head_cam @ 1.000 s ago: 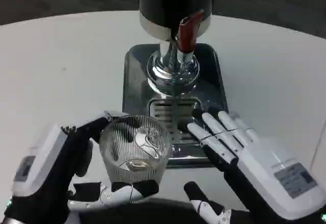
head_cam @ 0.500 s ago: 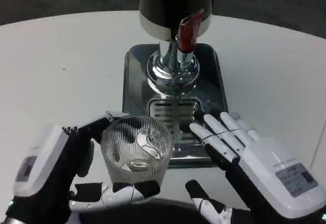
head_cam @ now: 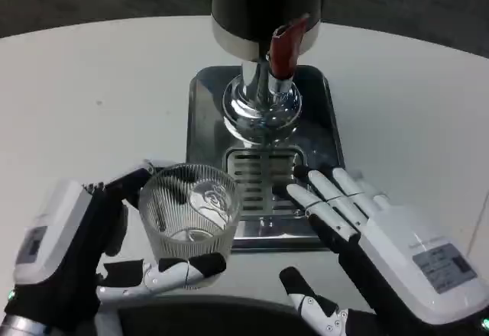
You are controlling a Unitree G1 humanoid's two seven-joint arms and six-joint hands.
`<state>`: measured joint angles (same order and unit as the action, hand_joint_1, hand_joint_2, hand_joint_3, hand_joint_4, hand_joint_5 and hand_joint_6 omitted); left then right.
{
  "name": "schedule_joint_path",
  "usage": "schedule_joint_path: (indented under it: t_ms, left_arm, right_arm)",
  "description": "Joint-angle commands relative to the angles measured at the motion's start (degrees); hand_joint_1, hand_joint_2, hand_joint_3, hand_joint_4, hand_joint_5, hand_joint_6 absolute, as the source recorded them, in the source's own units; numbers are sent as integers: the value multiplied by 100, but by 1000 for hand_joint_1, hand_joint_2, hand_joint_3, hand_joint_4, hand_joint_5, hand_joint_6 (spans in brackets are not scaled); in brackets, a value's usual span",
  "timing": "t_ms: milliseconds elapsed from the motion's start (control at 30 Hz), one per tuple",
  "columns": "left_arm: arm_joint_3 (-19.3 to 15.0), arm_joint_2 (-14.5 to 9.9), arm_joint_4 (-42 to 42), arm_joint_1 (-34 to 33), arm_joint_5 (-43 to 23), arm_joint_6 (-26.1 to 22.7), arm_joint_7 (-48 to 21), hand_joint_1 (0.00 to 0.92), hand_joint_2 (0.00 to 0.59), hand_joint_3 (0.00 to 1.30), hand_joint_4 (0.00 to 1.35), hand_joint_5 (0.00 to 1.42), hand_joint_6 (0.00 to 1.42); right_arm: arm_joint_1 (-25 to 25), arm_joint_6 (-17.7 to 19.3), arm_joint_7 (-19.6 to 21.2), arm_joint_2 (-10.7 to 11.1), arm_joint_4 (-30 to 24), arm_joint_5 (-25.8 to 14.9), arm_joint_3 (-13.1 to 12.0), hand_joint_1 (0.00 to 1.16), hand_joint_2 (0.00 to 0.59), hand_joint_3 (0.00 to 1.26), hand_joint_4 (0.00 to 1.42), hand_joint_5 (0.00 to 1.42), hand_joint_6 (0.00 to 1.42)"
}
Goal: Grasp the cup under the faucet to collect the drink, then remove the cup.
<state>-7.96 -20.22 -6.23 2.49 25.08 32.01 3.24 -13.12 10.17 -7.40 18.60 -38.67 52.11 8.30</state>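
Note:
A ribbed clear glass cup [head_cam: 189, 222] is held upright in the air near the front left corner of the drip tray [head_cam: 200, 114], wrapped by the fingers and thumb of my left hand [head_cam: 72, 256]. It is left of and nearer than the chrome faucet [head_cam: 262, 103], which has a red tap handle [head_cam: 283, 50] and hangs from the dark dispenser body [head_cam: 267, 4]. My right hand [head_cam: 367, 237] hovers with fingers spread over the tray's front right part, its fingertips [head_cam: 299, 177] near the slotted grille [head_cam: 261, 176], holding nothing.
The white round table [head_cam: 92, 92] extends to left and right of the tray. A dark curved edge [head_cam: 191, 313] shows at the bottom of the picture between my hands. Dark floor lies beyond the table's far rim.
My left hand has carried the cup a little leftward and forward, away from the grille. The right hand has barely shifted.

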Motion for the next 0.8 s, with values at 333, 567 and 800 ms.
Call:
schedule_joint_path:
  t_ms: [333,567,800]
  left_arm:
    - [387,-182,1572,-1548,630,273,884,601,143,937,1028,1171,1339]
    - [776,-282,2743,-2500,929,395,1355,601,142,937,1028,1171,1339]
    - [1244,-286,3906,-3294,1234,482,1907,601,141,946,1038,1171,1339]
  right_arm:
    - [-450,-98,-22,-73,-362,79,-115,359,473,135,50,26,50]
    - [-657,-103,18,-131,-502,95,-175,363,473,136,52,34,50]
    - [-730,-98,35,-158,-567,63,-301,366,473,136,54,37,50]
